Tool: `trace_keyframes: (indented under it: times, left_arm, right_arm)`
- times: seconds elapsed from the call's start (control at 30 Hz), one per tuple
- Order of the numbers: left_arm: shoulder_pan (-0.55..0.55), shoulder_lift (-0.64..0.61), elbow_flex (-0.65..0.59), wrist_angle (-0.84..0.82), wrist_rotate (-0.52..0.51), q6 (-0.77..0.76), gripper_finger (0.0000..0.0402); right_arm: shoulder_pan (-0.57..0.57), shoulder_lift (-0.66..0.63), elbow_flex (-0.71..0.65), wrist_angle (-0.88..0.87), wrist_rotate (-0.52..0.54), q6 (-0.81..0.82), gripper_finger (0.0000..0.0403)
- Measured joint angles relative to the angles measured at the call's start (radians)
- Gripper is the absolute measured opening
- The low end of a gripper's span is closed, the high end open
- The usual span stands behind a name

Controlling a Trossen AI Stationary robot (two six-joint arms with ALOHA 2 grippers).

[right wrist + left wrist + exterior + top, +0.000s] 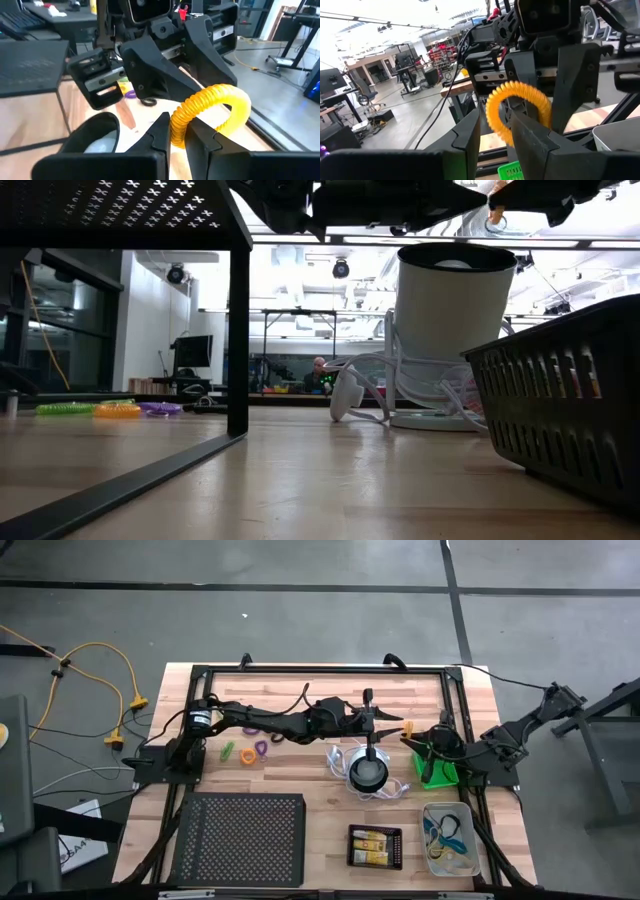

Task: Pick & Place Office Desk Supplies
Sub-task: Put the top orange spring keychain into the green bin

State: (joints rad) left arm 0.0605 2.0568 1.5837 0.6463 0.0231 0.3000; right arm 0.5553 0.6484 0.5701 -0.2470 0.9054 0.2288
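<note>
Right gripper (177, 137) pinching orange loop (212, 110), left gripper (495, 132) loosened

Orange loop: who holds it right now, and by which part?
The right gripper pinches the orange loop at one end of its coil. The left gripper has fingers on either side of it, parted.

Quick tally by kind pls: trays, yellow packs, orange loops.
Trays: 3, the green tray, black tray, clear tray
Yellow packs: 3, all in the black tray
Orange loops: 2, the table orange loop and the held orange loop in the right gripper jaws
Total: 8
</note>
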Motion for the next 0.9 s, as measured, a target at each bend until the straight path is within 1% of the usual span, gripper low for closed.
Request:
trace_keyframes:
  times: [0.17,0.3,0.47,0.57,0.67,0.77,0.9]
  left_arm:
    - [0.0,0.0,0.0,-0.004,-0.001,0.0,0.0105]
    - [0.0,0.0,0.0,-0.007,-0.001,0.0,0.0105]
    - [0.0,0.0,0.0,-0.016,-0.001,0.0,0.0105]
    - [0.0,0.0,0.0,-0.019,-0.001,-0.001,0.0105]
    - [0.0,0.0,0.0,-0.019,-0.001,-0.001,0.0105]
    - [0.0,0.0,0.0,-0.019,-0.001,-0.001,0.0105]
    - [0.0,0.0,0.0,-0.018,-0.001,-0.002,0.0105]
  right_arm:
    - [0.053,-0.036,0.0,-0.118,0.03,0.123,0.0029]
    - [0.079,-0.056,0.0,-0.303,0.022,0.336,0.0029]
    - [0.086,-0.062,0.0,-0.574,-0.07,0.675,0.0029]
    - [0.086,-0.062,0.0,-0.717,-0.154,0.862,0.0029]
    - [0.086,-0.061,0.0,-0.808,-0.254,1.011,0.0028]
    - [0.086,-0.06,0.0,-0.852,-0.33,1.09,0.0029]
    - [0.086,-0.06,0.0,-0.859,-0.363,1.115,0.0029]
